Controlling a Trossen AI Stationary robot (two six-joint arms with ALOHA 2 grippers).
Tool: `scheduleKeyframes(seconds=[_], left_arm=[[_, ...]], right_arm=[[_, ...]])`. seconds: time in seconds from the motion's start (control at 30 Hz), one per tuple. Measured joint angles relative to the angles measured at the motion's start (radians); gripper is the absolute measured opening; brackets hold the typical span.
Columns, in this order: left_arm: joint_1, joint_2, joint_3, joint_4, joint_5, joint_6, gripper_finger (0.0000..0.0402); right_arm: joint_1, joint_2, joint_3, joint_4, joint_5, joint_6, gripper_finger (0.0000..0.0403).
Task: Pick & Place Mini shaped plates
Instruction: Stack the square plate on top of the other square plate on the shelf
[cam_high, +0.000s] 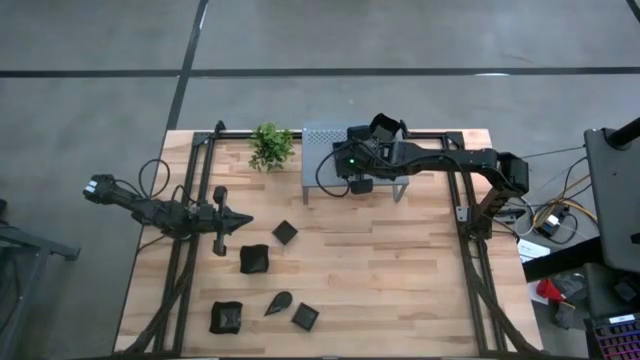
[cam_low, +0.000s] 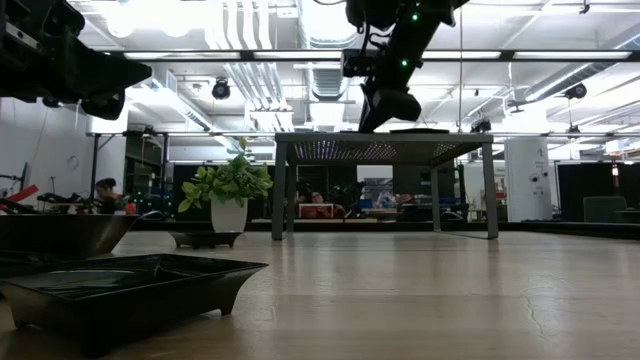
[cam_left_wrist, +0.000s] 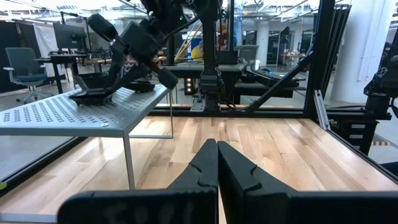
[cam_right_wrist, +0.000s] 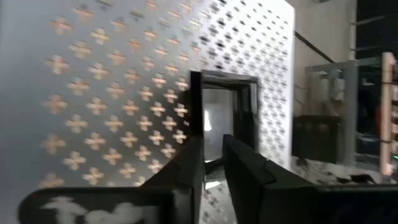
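Five black mini plates lie flat on the wooden table near my left arm: squares (cam_high: 285, 232) (cam_high: 305, 317), deeper ones (cam_high: 254, 259) (cam_high: 227, 317) and a teardrop (cam_high: 279, 301). My right gripper (cam_right_wrist: 213, 140) reaches over the grey perforated shelf (cam_high: 320, 140), its fingers nearly shut at a square black plate (cam_right_wrist: 225, 118) that lies on the shelf top. The left wrist view shows that plate (cam_left_wrist: 93, 94) under the right gripper (cam_left_wrist: 106, 84). My left gripper (cam_high: 240, 222) (cam_left_wrist: 217, 146) is shut and holds nothing, above the table left of the plates. My right gripper comes slanting down from the shelf's right side. It has the square plate's near rim (cam_right_wrist: 211, 169) between its two fingers (cam_right_wrist: 189, 162), which stand a narrow gap apart. The plate rests flat on the shelf top (cam_left_wrist: 68, 112).
A small green plant in a white pot (cam_high: 271, 145) stands left of the shelf. Another dark dish (cam_left_wrist: 144, 87) sits farther along the shelf top. Black frame rails (cam_high: 185, 250) (cam_high: 480, 270) run along both table sides. Bare wood lies in the table's middle and right.
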Motion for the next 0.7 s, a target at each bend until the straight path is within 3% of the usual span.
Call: scheduleKeyframes(seconds=[0.2,0.4,0.47,0.6,0.7], left_arm=[[0.000,0.000,0.000,0.000,0.000,0.000,0.0000],[0.000,0.000,0.000,0.000,0.000,0.000,0.0000],[0.000,0.000,0.000,0.000,0.000,0.000,0.0000],[0.000,0.000,0.000,0.000,0.000,0.000,0.0000],[0.000,0.000,0.000,0.000,0.000,0.000,0.0000]], right_arm=[[0.039,-0.039,0.010,0.002,0.046,0.030,0.0096],[0.099,-0.072,0.010,0.000,0.045,0.079,0.0113],[0.125,-0.080,0.010,-0.001,0.016,0.143,0.0113],[0.194,-0.084,0.010,-0.014,-0.140,0.232,0.0109],[0.257,-0.078,0.010,-0.010,-0.161,0.273,0.0102]])
